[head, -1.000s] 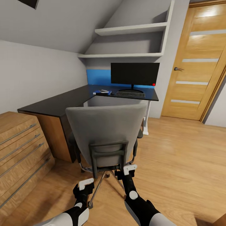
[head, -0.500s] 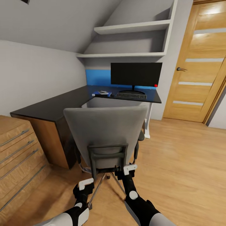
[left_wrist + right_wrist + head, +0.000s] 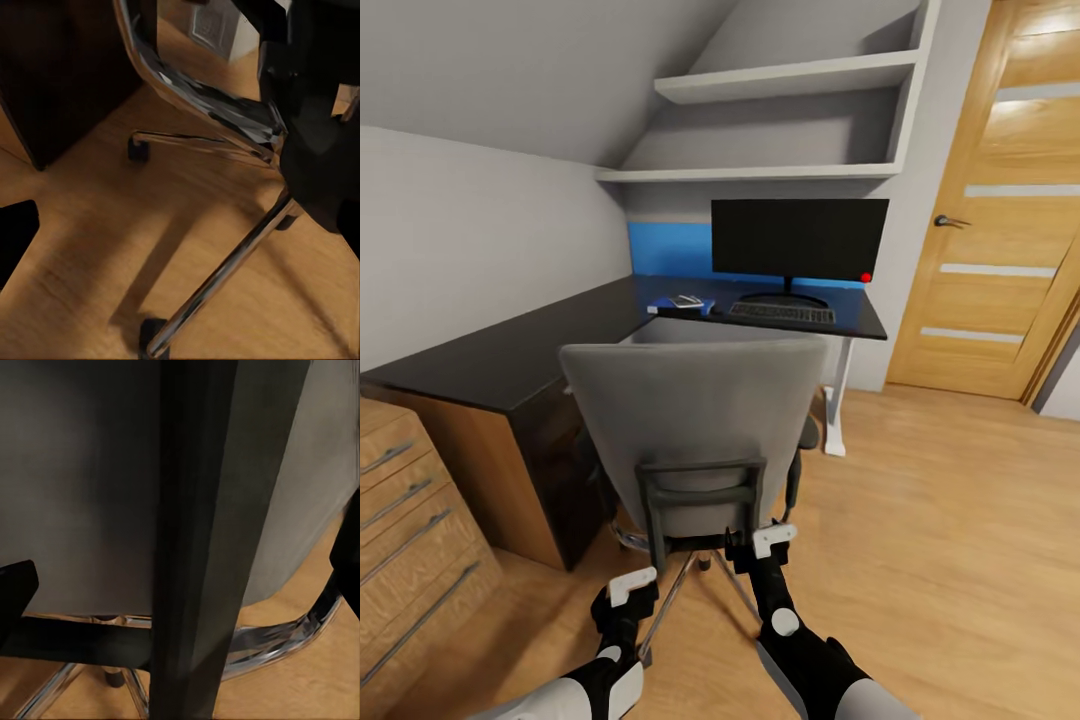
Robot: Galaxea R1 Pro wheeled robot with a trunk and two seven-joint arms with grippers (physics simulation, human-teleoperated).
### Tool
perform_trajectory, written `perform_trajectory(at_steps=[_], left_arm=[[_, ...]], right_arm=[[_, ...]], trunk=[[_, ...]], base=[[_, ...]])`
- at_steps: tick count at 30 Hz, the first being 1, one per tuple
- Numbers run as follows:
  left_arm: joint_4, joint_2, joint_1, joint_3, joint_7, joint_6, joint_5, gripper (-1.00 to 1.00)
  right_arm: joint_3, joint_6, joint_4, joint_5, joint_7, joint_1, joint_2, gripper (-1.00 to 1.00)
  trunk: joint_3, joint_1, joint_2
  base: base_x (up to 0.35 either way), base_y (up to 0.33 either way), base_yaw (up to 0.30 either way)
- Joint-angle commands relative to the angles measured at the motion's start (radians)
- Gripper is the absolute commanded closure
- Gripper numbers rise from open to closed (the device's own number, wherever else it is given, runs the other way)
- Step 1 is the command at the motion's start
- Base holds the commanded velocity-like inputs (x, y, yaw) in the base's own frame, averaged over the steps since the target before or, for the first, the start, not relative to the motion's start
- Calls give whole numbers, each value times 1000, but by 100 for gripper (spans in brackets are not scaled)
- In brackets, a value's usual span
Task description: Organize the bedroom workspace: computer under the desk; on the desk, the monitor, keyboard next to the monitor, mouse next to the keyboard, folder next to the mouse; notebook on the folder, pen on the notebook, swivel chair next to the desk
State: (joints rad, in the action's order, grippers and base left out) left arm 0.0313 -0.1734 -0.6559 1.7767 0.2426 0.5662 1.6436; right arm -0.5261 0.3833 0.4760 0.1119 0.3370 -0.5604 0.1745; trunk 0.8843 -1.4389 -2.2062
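Observation:
The grey swivel chair (image 3: 695, 420) stands with its back to me, close to the black desk (image 3: 510, 350). On the desk's far wing are the wide monitor (image 3: 798, 238), the keyboard (image 3: 780, 313) in front of it, and left of that the blue folder (image 3: 682, 304) with a pale notebook on it. Mouse and pen are too small to make out. My right gripper (image 3: 760, 545) is open astride the black bar of the chair's back frame (image 3: 195, 540). My left gripper (image 3: 630, 590) is open, low by the chrome star base (image 3: 225, 277). The computer is hidden behind the chair.
A light wooden drawer cabinet (image 3: 410, 520) stands at the left, close to the desk's near end. A wooden door (image 3: 1000, 230) is at the right, with open wooden floor (image 3: 950, 520) before it. White shelves (image 3: 780, 130) hang above the monitor.
The whole view has advanced toward the desk and turned slightly. The chair keeps its place in front of my grippers, so it now stands nearer the desk.

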Motion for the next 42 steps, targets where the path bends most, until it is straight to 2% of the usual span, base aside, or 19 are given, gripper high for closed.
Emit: perform_trajectory(at_steps=[1, 42], left_arm=[[1, -1, -1, -11, 3, 4, 21, -100], [1, -1, -1, -11, 3, 14, 22, -100]], right_arm=[[-5, 8, -2, 12, 6, -2, 0, -100], [-5, 8, -4, 11, 6, -2, 0, -100]], trunk=[[1, 0, 0], [1, 0, 0]], base=[[329, -112, 0], [314, -171, 0]])
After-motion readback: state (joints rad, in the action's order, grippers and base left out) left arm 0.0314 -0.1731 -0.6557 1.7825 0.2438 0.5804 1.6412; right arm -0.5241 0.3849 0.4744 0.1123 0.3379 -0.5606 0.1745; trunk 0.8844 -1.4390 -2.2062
